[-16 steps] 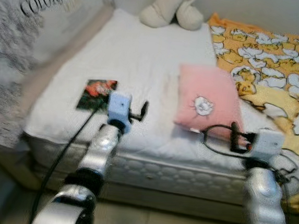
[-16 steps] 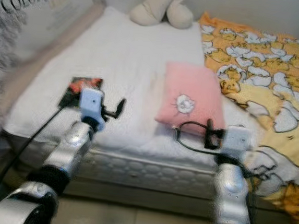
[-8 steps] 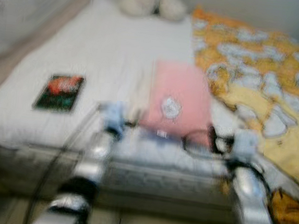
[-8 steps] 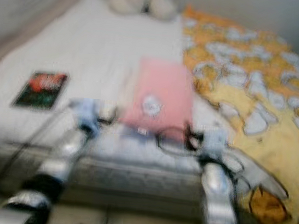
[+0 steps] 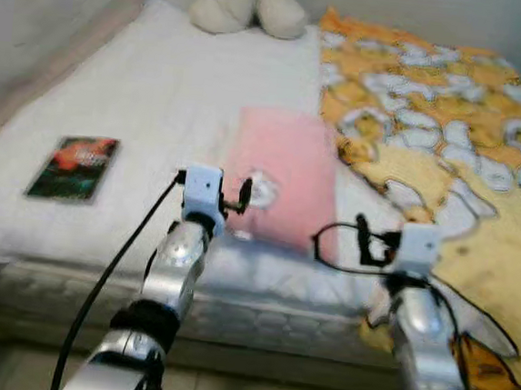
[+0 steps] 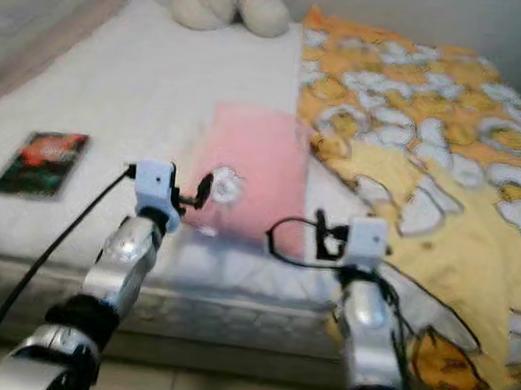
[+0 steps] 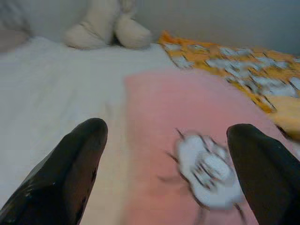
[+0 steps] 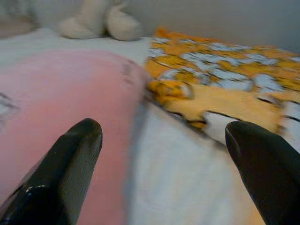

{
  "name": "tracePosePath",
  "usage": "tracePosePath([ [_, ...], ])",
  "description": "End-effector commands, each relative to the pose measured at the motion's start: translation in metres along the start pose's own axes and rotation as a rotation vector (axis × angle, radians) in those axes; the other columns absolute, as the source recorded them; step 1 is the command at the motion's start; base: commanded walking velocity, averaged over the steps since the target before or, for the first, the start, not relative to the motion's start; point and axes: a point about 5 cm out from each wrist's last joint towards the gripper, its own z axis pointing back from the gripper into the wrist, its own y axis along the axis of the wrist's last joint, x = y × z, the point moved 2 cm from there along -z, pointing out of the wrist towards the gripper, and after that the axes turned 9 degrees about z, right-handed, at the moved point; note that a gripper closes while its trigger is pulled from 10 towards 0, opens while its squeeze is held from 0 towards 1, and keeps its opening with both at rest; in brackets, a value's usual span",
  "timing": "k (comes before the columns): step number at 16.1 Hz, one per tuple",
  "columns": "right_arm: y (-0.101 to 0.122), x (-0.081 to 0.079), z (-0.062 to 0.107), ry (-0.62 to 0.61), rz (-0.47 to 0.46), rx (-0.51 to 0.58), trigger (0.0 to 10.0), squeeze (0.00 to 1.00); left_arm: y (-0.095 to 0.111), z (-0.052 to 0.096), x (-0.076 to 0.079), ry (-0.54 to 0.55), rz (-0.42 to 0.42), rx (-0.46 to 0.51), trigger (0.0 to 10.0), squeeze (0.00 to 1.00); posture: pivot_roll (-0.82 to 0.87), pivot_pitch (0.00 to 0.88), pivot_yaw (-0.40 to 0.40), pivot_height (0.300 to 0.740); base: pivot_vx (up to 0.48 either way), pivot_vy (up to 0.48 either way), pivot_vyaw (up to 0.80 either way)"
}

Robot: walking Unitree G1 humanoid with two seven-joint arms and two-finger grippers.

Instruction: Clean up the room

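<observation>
Left pincer (image 5: pixel 245 196) spread, empty, over near edge of pink pillow (image 5: pixel 285 174) on bed (image 5: pixel 142 93); right pincer (image 5: pixel 362 240) spread, empty, near pillow corner. Book (image 5: pixel 73 167), plush toy (image 5: pixel 250 4), rumpled duck blanket (image 5: pixel 450 111) untouched; tidying barely begun, judging by this

On my feed I see a bed (image 5: pixel 160 86) with a white sheet. A cream plush toy (image 5: pixel 245 7) sits at the bed's far end, against the wall (image 5: pixel 495 19). An orange-and-yellow duck-print blanket (image 5: pixel 434 92) covers the bed's right side and spills over its near edge. A dark book (image 5: pixel 73 167) with a red picture lies flat near the bed's left edge.
</observation>
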Motion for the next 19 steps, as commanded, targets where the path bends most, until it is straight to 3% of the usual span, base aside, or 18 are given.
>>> tracePosePath([
  [1,0.005,0.003,-0.005,-0.016,0.003,0.022,10.0,0.00,0.010,-0.007,0.004,-0.002,-0.017,0.025,10.0,0.00,0.04,0.000,0.000,0.740,0.480,0.000,0.00],
  [11,0.006,0.002,-0.011,-0.018,0.000,0.025,10.0,0.00,0.020,-0.011,0.005,-0.009,-0.066,0.050,10.0,0.00,0.06,0.000,0.006,0.740,0.480,0.000,0.00],
  [12,0.013,0.015,-0.017,-0.060,-0.004,0.038,10.0,0.00,0.025,-0.019,0.012,-0.044,-0.110,0.035,10.0,0.00,0.02,0.000,0.011,0.740,0.000,0.000,0.00],
  [13,0.027,0.039,-0.030,-0.117,-0.018,0.052,10.0,0.00,0.040,-0.035,0.013,-0.054,-0.099,0.012,10.0,0.00,0.01,0.000,0.016,0.740,0.000,0.000,0.00],
  [14,0.032,0.047,-0.036,-0.130,-0.029,0.052,10.0,0.00,0.046,-0.040,0.012,-0.057,-0.087,-0.005,10.0,0.00,0.01,0.000,0.017,0.740,0.000,0.000,0.00],
  [15,0.032,0.061,-0.049,-0.136,-0.130,-0.008,10.0,0.00,0.043,-0.048,-0.002,-0.028,-0.046,-0.154,10.0,0.00,0.02,0.000,0.018,0.740,0.000,0.000,0.00],
  [16,0.027,0.064,-0.056,-0.111,-0.234,-0.072,10.0,0.00,0.038,-0.048,-0.012,-0.006,0.025,-0.256,10.0,0.00,0.03,0.000,0.027,0.740,0.000,0.000,0.00],
  [18,0.009,0.053,-0.057,-0.022,-0.419,-0.187,10.0,0.00,0.041,-0.047,-0.028,-0.010,0.112,-0.337,10.0,0.00,0.05,0.000,0.053,0.740,0.000,0.000,0.00],
  [19,0.006,0.046,-0.058,0.023,-0.472,-0.204,10.0,0.00,0.041,-0.046,-0.032,-0.021,0.107,-0.369,10.0,0.00,0.05,0.000,0.056,0.740,0.000,0.000,0.00],
])
